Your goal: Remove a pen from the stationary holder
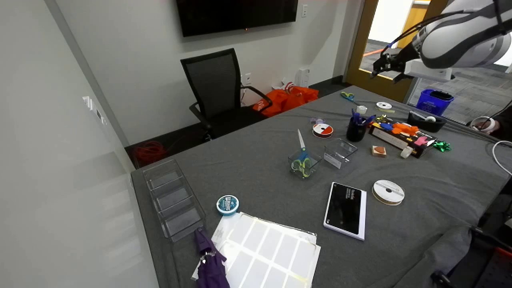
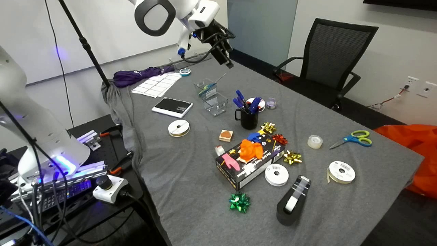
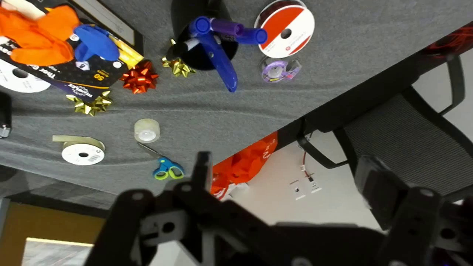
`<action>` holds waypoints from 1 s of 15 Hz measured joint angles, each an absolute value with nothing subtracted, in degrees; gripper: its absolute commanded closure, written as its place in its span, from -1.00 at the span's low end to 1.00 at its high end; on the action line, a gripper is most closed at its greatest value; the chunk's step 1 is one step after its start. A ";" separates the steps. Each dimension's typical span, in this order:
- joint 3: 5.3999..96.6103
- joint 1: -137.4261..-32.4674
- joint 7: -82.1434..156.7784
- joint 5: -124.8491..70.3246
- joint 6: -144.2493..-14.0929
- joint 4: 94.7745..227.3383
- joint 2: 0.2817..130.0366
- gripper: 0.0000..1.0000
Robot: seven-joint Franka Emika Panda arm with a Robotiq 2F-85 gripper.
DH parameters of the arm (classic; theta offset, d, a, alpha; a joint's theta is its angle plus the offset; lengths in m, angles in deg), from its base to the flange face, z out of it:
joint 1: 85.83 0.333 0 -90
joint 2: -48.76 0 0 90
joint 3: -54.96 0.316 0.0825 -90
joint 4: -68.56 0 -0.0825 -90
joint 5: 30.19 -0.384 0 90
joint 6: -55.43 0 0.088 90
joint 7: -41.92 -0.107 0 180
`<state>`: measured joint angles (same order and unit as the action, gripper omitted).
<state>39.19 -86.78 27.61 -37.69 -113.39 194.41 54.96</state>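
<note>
The stationary holder is a black mug with a handle, upright on the grey table in both exterior views [image 1: 355,131] [image 2: 249,120]. It also shows at the top of the wrist view [image 3: 186,18]. Several pens stand in it, mostly blue; a blue pen [image 3: 221,61] leans out over the rim, beside a purple one [image 3: 226,27] and one with a black end [image 3: 181,50]. Which is the task's pen I cannot tell. My gripper is in the air, well above the table and apart from the holder, in both exterior views [image 1: 385,75] [image 2: 227,63]. Its jaws [image 3: 286,166] are wide apart with nothing between them.
Beside the holder lie a black glove box [image 2: 251,160] with gift bows, a red ribbon spool [image 3: 286,29] and a wooden stamp [image 2: 226,135]. Clear boxes [image 2: 215,104], one with scissors [image 1: 303,164], and a tablet box [image 1: 346,210] stand nearby. A tape dispenser [image 2: 293,201] is farther off.
</note>
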 measured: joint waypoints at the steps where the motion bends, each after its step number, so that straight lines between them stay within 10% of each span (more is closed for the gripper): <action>1: 37.95 -86.33 22.77 -33.06 -113.19 193.60 56.19 -1.00; 15: 31.52 -80.80 3.19 -14.33 -100.84 187.43 60.16 -1.00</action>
<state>31.52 -80.80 3.19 -14.33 -100.84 187.43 60.16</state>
